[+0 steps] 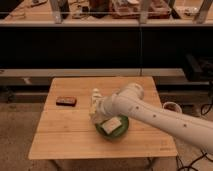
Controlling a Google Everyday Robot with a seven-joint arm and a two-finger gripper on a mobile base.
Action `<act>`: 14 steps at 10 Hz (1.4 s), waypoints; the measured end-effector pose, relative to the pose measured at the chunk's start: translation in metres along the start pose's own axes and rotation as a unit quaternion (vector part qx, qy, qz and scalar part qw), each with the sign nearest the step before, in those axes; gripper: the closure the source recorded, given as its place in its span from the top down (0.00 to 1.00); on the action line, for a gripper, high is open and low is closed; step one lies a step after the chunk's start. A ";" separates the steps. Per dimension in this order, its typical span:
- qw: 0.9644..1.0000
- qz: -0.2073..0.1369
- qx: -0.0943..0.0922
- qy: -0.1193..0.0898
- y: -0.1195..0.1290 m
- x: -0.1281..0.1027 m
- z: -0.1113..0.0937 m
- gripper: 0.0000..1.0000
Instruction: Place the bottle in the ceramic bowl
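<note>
The green ceramic bowl (122, 131) stands on the wooden table (65, 140), right of centre near the front. The whitish package (111, 125) lies inside it, tilted. My white arm reaches in from the lower right. The gripper (95, 106) hangs just above the bowl's left rim, up and to the left of the package.
A flat dark rectangular bar (66, 101) lies on the table's left part. A small brownish cup with a white rim (171, 107) stands off the table's right edge. A dark shelf unit runs along the back behind the table.
</note>
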 end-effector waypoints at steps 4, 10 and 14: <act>0.999 0.040 -0.001 -0.006 0.047 -0.051 -0.022 0.43; 0.999 0.026 -0.014 -0.012 0.085 -0.052 -0.006 0.80; 0.998 0.047 -0.025 0.025 0.079 -0.010 0.009 0.80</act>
